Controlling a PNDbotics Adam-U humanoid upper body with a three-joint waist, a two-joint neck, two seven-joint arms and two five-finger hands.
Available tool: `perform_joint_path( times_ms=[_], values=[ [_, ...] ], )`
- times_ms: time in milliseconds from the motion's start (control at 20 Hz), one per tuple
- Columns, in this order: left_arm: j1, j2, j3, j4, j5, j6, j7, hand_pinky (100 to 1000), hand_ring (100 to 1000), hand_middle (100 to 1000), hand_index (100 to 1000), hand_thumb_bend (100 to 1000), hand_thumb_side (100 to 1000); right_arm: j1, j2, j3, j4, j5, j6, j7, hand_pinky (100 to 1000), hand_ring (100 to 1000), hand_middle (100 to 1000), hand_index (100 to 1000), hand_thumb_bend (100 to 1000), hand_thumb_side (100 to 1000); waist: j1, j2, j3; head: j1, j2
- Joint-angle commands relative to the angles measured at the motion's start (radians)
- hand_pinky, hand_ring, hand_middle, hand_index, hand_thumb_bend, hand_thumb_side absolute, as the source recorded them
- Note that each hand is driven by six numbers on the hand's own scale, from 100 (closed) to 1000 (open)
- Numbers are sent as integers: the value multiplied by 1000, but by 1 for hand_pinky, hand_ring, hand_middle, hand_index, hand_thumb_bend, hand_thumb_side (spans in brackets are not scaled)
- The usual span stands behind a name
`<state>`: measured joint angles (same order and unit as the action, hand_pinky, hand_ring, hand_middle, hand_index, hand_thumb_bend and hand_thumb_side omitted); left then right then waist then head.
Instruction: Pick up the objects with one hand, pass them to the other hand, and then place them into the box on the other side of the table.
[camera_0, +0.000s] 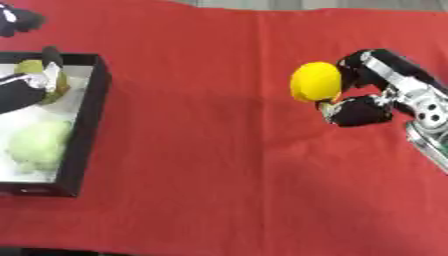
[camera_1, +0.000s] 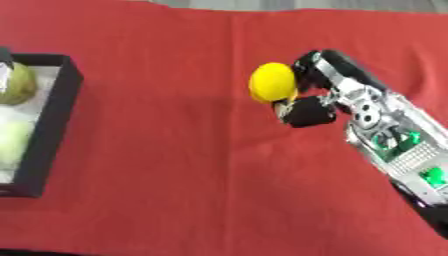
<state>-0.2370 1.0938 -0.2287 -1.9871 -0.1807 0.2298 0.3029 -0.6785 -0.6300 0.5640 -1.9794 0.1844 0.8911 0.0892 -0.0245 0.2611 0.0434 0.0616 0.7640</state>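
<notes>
At right of frame, my right hand (camera_0: 363, 95) curls round a yellow ball (camera_0: 315, 81); my left hand (camera_0: 26, 90) is open above a green fruit (camera_0: 35, 70) inside the black box (camera_0: 87, 125) at left.

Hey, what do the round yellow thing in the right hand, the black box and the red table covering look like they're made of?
The round yellow object, held in the right hand, looks like smooth plastic or rubber: even colour with a soft sheen. The black box has thin, matte, straight walls, probably cardboard or plastic. The red table covering looks like cloth: matte, with faint ripples. The left hand is open above a greenish object in the box.
</notes>
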Motion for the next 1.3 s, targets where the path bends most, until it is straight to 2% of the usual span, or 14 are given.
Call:
perform_joint_path(
  times_ms=[50, 250, 500, 850, 1300],
  values=[
    [-58, 47, -32, -13, 21, -51, -64, 772, 738, 678, 791, 100, 358, -24, 7, -2, -21, -52, -8, -46, 798, 678, 520, 542, 100, 100, 18, -71, 0, 11, -1],
    [-154, 42, -96, -13, 40, -84, -158, 770, 735, 676, 793, 100, 360, -39, 22, 14, -21, -111, -16, -110, 797, 677, 518, 540, 100, 100, 22, -74, -1, 16, -7],
    [-271, 15, -178, -13, 38, -101, -270, 771, 741, 692, 803, 100, 351, -61, 38, 37, -21, -133, -24, -148, 797, 677, 518, 540, 100, 100, 28, -77, 0, 20, -10],
    [-385, -37, -264, -13, 4, -55, -386, 772, 753, 718, 812, 100, 337, -88, 54, 54, -21, -123, -14, -149, 798, 677, 518, 540, 100, 100, 34, -80, 5, 23, -8],
    [-467, -87, -320, -13, -61, -7, -436, 772, 758, 719, 838, 100, 298, -108, 69, 70, -21, -101, 2, -115, 798, 678, 518, 540, 100, 100, 36, -83, 11, 22, -8]
  ],
)
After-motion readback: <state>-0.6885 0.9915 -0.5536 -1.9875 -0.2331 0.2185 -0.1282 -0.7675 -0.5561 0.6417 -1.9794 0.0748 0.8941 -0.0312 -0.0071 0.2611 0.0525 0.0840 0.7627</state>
